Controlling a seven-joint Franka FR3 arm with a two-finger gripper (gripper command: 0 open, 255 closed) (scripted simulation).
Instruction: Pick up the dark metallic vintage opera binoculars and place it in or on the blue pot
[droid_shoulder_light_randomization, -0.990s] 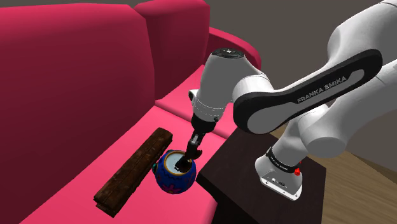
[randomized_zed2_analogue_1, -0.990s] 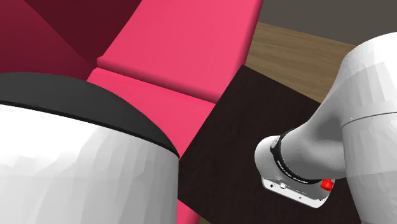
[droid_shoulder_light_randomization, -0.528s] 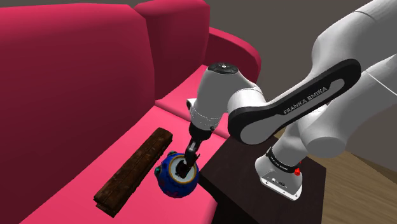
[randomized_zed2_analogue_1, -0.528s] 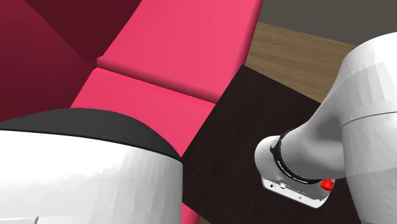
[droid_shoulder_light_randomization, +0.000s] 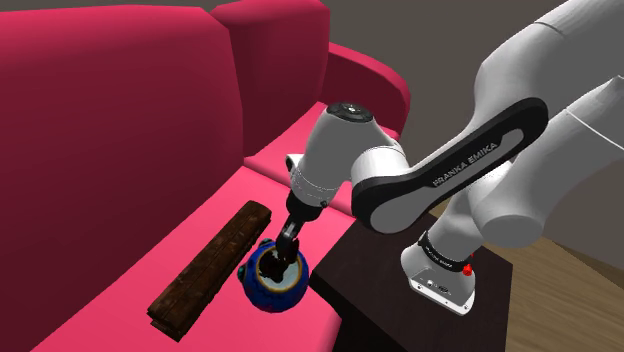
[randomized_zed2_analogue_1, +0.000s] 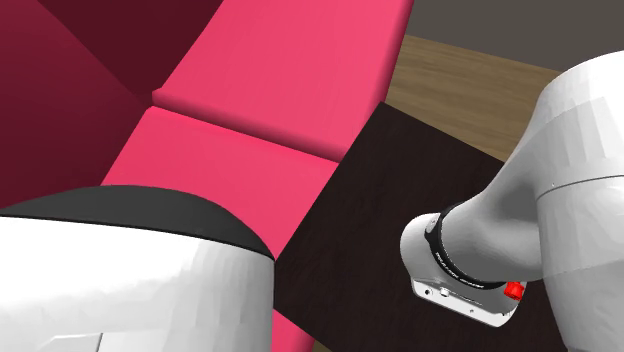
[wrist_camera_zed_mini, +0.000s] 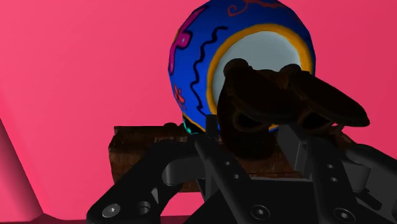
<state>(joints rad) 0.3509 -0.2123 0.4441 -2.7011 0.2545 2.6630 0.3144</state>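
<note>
Black jaws clasp the dark binoculars right at the pale mouth of the blue pot, which sits on the pink sofa cushion. Centre them over the opening and lower before releasing, or they may catch the rim.

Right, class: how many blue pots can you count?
1. The blue pot sits on the pink sofa seat beside a dark plank, under the end effector holding the binoculars; the arm could hide others.
</note>
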